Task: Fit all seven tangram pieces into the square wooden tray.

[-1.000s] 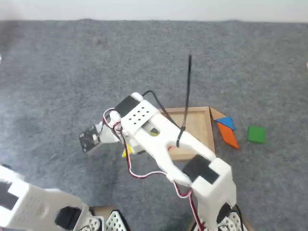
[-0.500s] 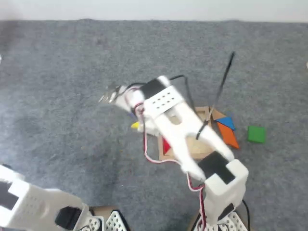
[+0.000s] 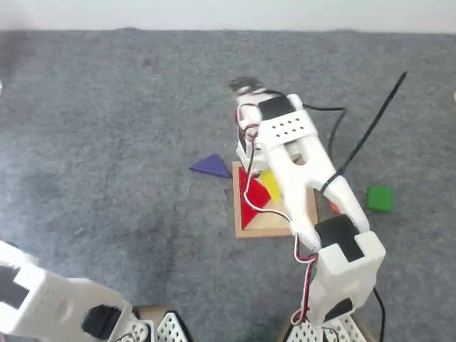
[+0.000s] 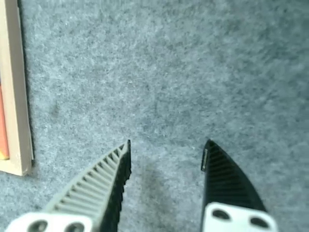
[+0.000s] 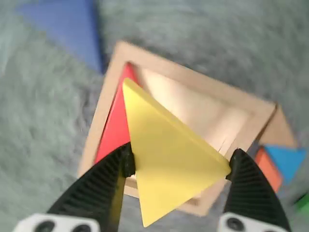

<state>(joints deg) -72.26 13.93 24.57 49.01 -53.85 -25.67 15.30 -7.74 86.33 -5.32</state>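
High view: right arm [image 3: 292, 142], white, reaching from the near table edge out over the square wooden tray [image 3: 239, 214]. Its forearm covers the tray's middle and far rim. Left arm [image 3: 43, 306], white housing, sits at the near corner, well apart from the tray.

Right wrist view: right gripper [image 5: 182, 162], clenched on the yellow triangle piece [image 5: 164, 145], one jaw on each side of it. The piece is held tilted above the tray [image 5: 193, 79], one corner pointing towards the red triangle piece [image 5: 113, 130]. The red piece lies flat inside the tray against one wall. Whether the yellow piece touches the tray floor cannot be told.

Left wrist view: left gripper [image 4: 167, 145], fingers spread apart and released, over the grey carpet [image 4: 193, 58]. A wooden tray rim [image 4: 12, 96] runs along the frame's edge.

Differences between views: the high view gives the yellow triangle piece [image 3: 271, 187] as a small patch between arm parts, beside the red triangle piece [image 3: 249, 199], with the grip hidden by the arm. The right wrist view shows the grip plainly.

Surroundings:
- Dark blue triangle piece [image 3: 211, 165], on the carpet just outside a tray corner.
- Green square piece [image 3: 379, 198], on the carpet apart from the tray, on the opposite side.
- Orange piece [image 5: 268, 169], light blue triangle piece [image 5: 287, 159] and tan wooden piece [image 5: 280, 130], clustered at another outer corner of the tray. In the high view the arm covers most of them.
- Black cable [image 3: 377, 114], rising from the right arm.
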